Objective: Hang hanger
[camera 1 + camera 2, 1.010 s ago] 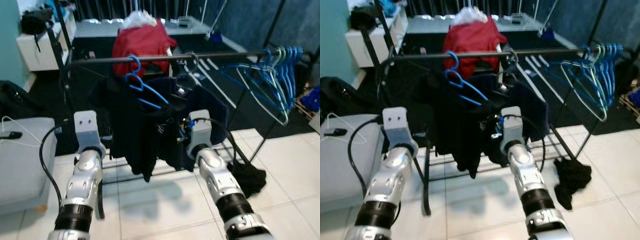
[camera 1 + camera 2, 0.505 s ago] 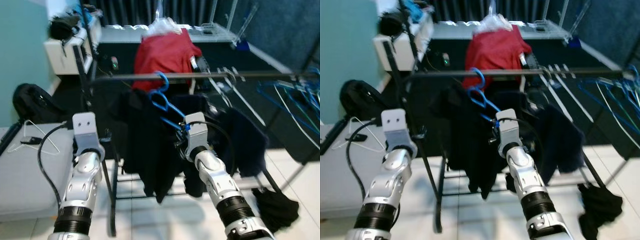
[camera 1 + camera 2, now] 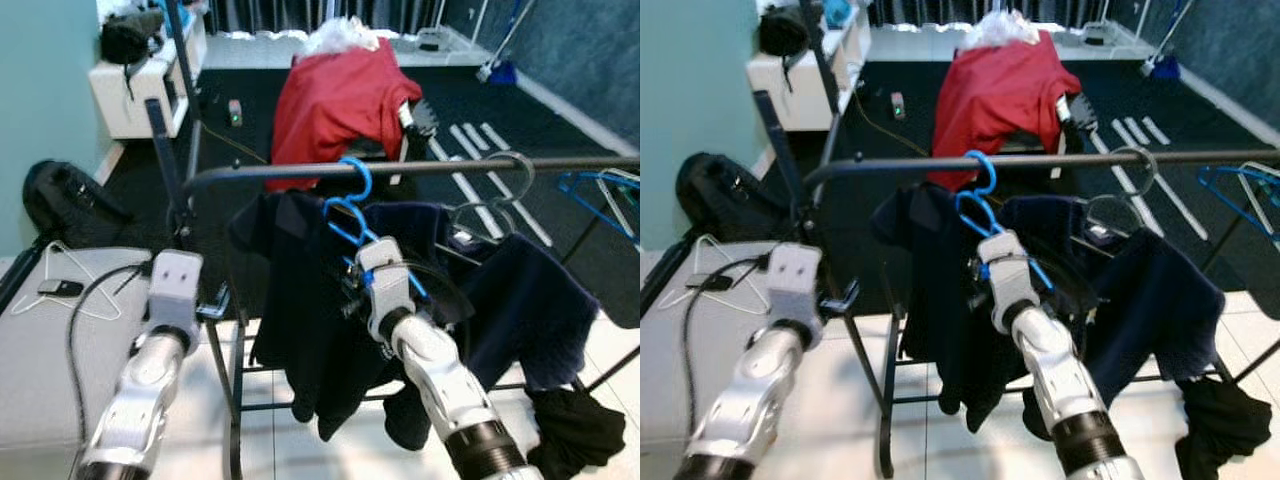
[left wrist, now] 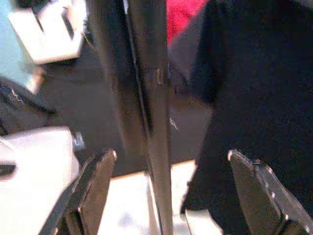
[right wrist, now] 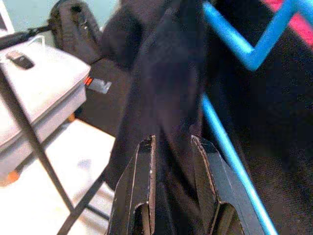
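Observation:
A blue hanger (image 3: 350, 205) hooks over the black rail (image 3: 450, 168) of a clothes rack and carries a dark garment (image 3: 300, 310). My right gripper (image 5: 171, 142) is just below the hook, beside the hanger's blue arm (image 5: 230, 156). It is partly open in front of the dark garment; its fingers (image 5: 144, 186) stand close together with cloth beyond them. My left gripper (image 4: 171, 156) is open, lower and to the left, with the rack's black upright post (image 4: 146, 98) in the gap ahead of its fingers (image 4: 98, 181).
A grey hanger (image 3: 500, 175) with a navy garment (image 3: 530, 300) hangs further right on the rail, and blue hangers (image 3: 605, 195) beyond it. A red garment (image 3: 340, 95) lies behind the rack. Black cloth (image 3: 575, 430) lies on the floor. A grey box (image 3: 50, 360) stands left.
The whole view has shifted with the camera. My right gripper, which was to the right of the blue hanger a second ago, now sits right under its hook by the dark garment.

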